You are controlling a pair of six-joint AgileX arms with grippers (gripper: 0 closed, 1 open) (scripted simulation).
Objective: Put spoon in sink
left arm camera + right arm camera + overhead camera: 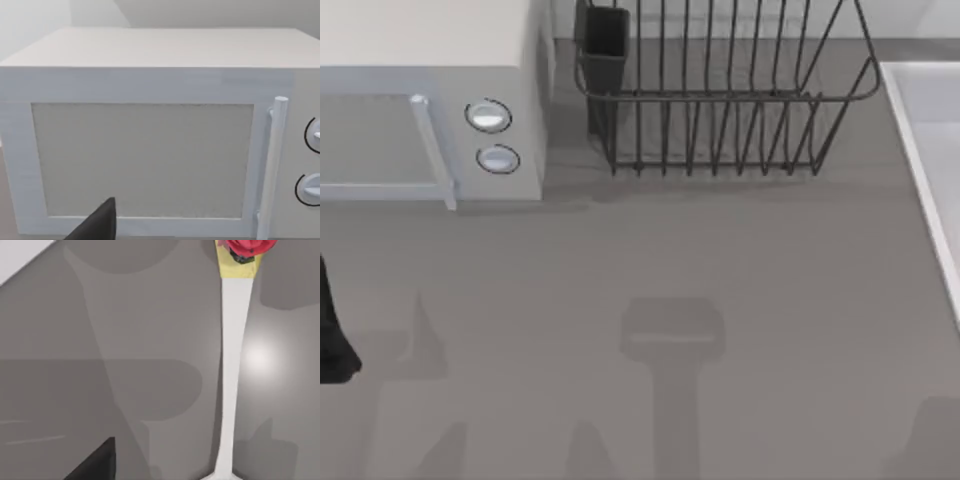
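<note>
Left gripper [97, 225]: a dark tip is poking into the left wrist view's edge. Whether the jaws are wide or narrow cannot be told. It is facing the door of the white box-shaped microwave with two round knobs [150, 150], close in front of it. In the top view a dark part of the left arm [332, 330] is sitting at the left edge of the grey surface [650, 260], below the microwave.

Right gripper [95, 465]: again a dark tip, jaw state cannot be told. Ahead of it the slim white spoon with a yellow and red ornament at its handle end [232, 365] is stretching away lengthwise against the grey surface. Whether it is lying there or being carried cannot be told.

The large pale grey-white rectangular sink with raised rim [930, 150] is sitting at the right edge of the surface. The dark wire dish rack [720, 100] is standing between microwave and sink, at the far side.
</note>
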